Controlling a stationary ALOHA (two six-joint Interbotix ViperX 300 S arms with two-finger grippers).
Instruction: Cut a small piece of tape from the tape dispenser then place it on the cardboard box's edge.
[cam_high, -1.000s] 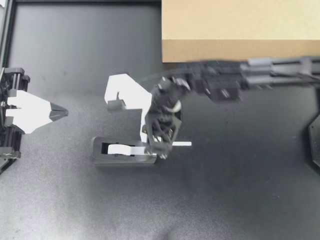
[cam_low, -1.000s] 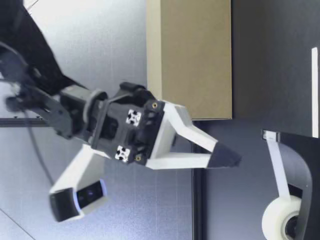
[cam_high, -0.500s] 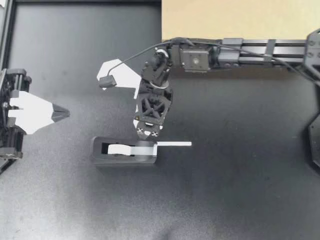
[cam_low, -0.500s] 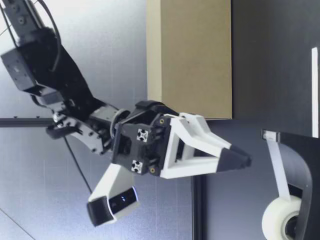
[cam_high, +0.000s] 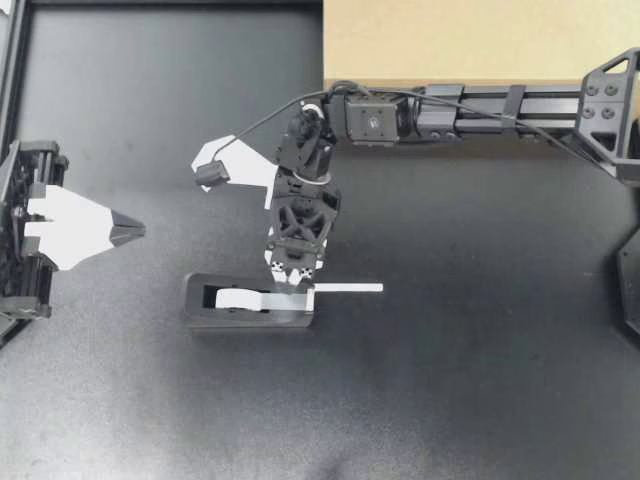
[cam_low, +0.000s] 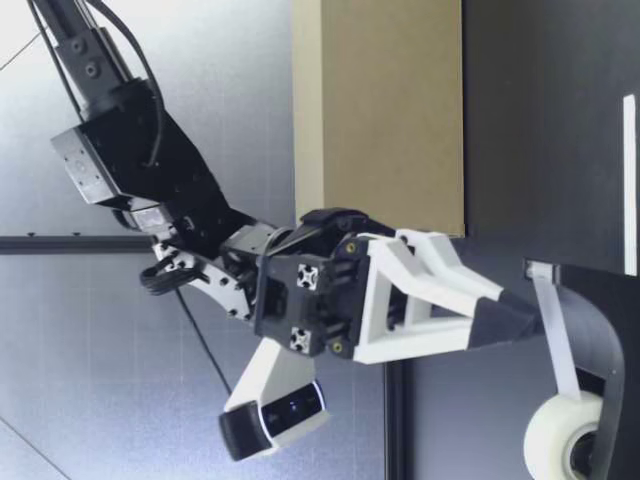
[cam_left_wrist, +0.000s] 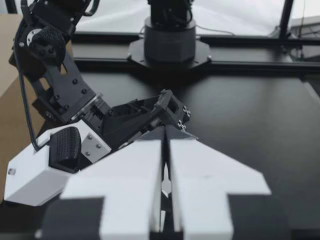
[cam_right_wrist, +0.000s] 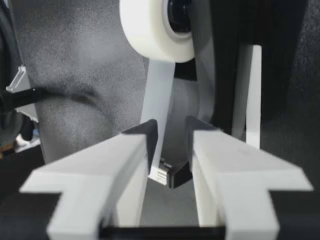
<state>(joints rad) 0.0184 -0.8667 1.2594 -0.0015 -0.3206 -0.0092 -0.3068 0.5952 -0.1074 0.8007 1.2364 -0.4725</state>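
A black tape dispenser (cam_high: 250, 306) lies on the table, with its white tape strip (cam_high: 252, 298) running to the cutter end. My right gripper (cam_high: 290, 284) points down at that end. In the right wrist view its fingers (cam_right_wrist: 132, 155) stand open, and the tape strip (cam_right_wrist: 161, 107) hangs from the roll (cam_right_wrist: 152, 27) between them, close to one finger. In the low view my right gripper (cam_low: 515, 318) is just short of the strip (cam_low: 548, 320) on the dispenser (cam_low: 600, 330). My left gripper (cam_high: 128, 232) is shut and empty, well away from the dispenser. The cardboard box (cam_high: 480, 45) stands behind.
A thin white strip (cam_high: 348, 288) lies on the table beside the dispenser's cutter end. My right arm (cam_high: 480, 105) stretches along the box's front face. In the left wrist view that arm (cam_left_wrist: 75, 105) is ahead of my shut left gripper (cam_left_wrist: 165, 137).
My right gripper has opened, turned to point down and sunk toward the dispenser's cutter end. The left arm has stayed put.
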